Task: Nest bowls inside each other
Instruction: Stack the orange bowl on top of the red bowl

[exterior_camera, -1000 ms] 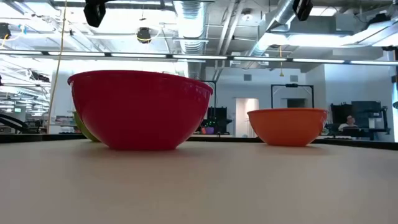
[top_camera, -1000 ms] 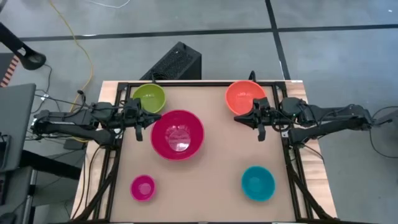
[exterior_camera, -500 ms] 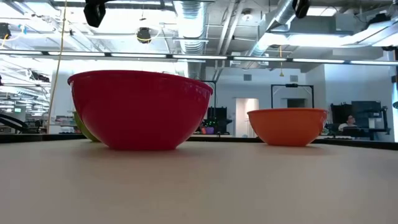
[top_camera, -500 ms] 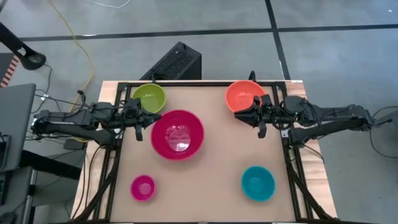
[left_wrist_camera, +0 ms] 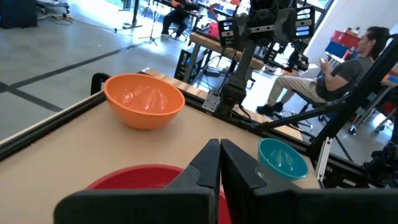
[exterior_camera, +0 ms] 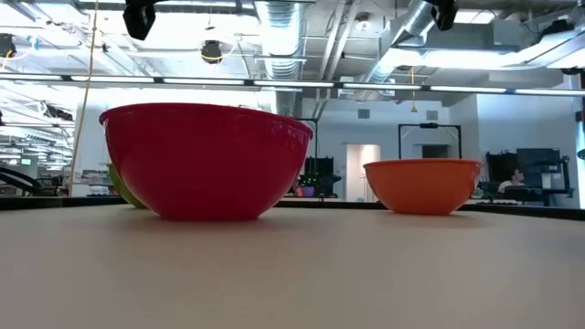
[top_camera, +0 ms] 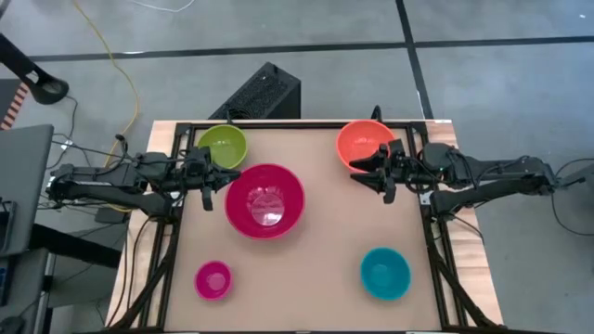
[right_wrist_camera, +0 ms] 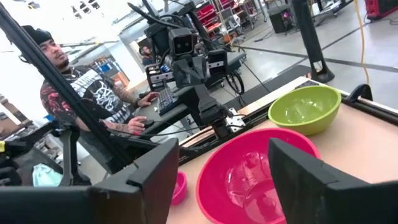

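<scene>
Five bowls rest upright on their bases on the tan table (top_camera: 306, 260): a large magenta bowl (top_camera: 264, 199), a green bowl (top_camera: 223, 146) at the far left, an orange bowl (top_camera: 367, 144) at the far right, a small pink bowl (top_camera: 213, 279) and a teal bowl (top_camera: 385, 273) near the front. My left gripper (top_camera: 225, 174) hovers shut over the magenta bowl's left rim, fingers together (left_wrist_camera: 219, 155). My right gripper (top_camera: 358, 173) hovers open beside the orange bowl's near edge, its fingers wide apart (right_wrist_camera: 224, 149), holding nothing.
A black frame rail (top_camera: 436, 232) runs along the table's sides. A black box (top_camera: 264, 93) sits on the floor beyond the far edge. People sit in the room behind each arm (right_wrist_camera: 74, 87) (left_wrist_camera: 348, 68). Bare tabletop lies between the pink and teal bowls.
My right gripper has opened its fingers wide while staying in place above the table beside the orange bowl. The bowls have not moved.
</scene>
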Available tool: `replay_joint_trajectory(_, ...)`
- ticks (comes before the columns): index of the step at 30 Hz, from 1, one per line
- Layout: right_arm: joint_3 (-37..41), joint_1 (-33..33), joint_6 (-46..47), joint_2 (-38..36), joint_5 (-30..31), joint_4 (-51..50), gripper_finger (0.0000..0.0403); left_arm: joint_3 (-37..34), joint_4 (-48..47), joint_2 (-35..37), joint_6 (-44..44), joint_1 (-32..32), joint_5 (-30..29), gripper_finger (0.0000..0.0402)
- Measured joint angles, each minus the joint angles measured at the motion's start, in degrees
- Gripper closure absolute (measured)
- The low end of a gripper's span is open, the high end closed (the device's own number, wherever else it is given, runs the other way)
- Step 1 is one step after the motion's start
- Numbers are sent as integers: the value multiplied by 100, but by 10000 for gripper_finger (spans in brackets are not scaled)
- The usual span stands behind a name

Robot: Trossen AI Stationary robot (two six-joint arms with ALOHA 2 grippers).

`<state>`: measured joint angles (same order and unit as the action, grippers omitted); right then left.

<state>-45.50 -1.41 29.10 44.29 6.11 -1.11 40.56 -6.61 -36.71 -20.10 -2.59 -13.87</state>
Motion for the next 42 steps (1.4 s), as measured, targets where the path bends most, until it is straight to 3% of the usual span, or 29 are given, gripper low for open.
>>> replay_joint_trajectory(7, 1, 0, -98, 0, -9, -21, 197, 0, 0, 0, -55, 0, 5, 401)
replay_joint_trajectory(20, 0, 0, -446, 0, -31, -15, 391, 0, 0, 0, -66, 0, -12, 401)
replay_joint_trajectory(34, 2, 0, -520, 0, -33, 45, 392, 0, -278, -2, -66, -2, -24, 398)
replay_joint_trajectory(42, 0, 0, -520, 0, -31, 38, 392, 0, -353, -2, -49, -1, -322, 323)
